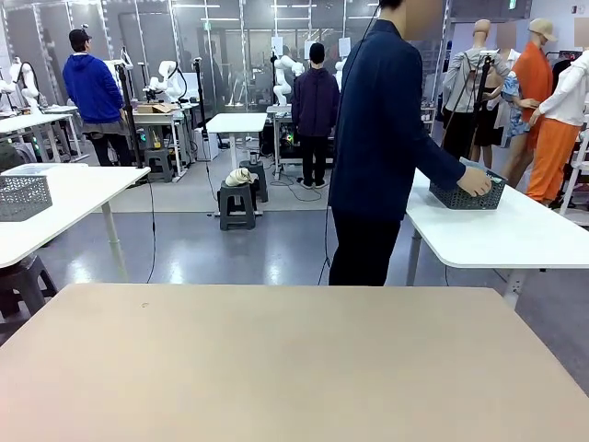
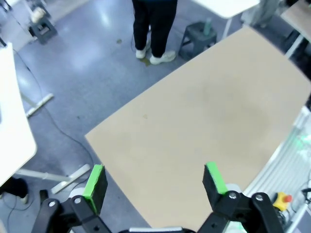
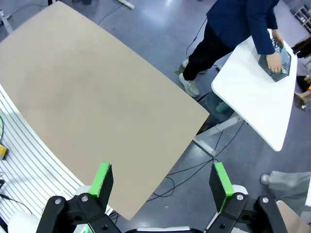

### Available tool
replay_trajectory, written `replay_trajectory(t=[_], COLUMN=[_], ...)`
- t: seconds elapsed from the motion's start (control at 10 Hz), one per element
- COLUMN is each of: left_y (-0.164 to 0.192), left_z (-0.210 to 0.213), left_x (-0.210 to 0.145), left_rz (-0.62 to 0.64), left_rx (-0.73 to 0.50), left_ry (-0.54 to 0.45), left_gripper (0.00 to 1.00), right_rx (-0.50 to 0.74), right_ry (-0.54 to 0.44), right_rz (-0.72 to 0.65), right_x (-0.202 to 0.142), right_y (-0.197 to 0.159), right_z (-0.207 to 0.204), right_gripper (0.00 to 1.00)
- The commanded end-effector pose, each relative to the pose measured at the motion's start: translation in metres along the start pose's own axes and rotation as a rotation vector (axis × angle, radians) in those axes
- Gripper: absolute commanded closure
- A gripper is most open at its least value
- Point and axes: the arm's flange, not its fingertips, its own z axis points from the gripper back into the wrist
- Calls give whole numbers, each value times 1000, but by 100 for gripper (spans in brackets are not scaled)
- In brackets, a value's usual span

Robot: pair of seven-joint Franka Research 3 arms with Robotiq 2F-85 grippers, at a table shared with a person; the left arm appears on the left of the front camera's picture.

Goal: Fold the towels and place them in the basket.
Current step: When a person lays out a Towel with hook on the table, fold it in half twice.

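Beige table (image 1: 276, 368) stood bare | your left gripper (image 2: 154, 182) and right gripper (image 3: 163, 182) hung wide open, empty | risk: basket (image 1: 458, 197) was under the person's hand (image 1: 476, 181); reaching early could have struck them.

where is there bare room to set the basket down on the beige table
The beige table is bare all over, near edge to far edge. The crowded spot is the far end of the white side table, where the person's hand rests on the dark grey basket.
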Motion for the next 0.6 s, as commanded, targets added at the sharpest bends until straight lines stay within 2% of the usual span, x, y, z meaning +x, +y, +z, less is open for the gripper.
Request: replay_trajectory(t=[0.0,0.5], left_y=[0,-33], left_z=[29,82], left_x=[3,-3], left_rz=[-30,-110], left_rx=[9,-24], left_ry=[9,-20], left_gripper=[0,0], right_rx=[9,29], right_ry=[-4,0], right_rz=[26,46], right_x=[-2,-7], right_y=[6,32], right_z=[12,53], right_gripper=[0,0])
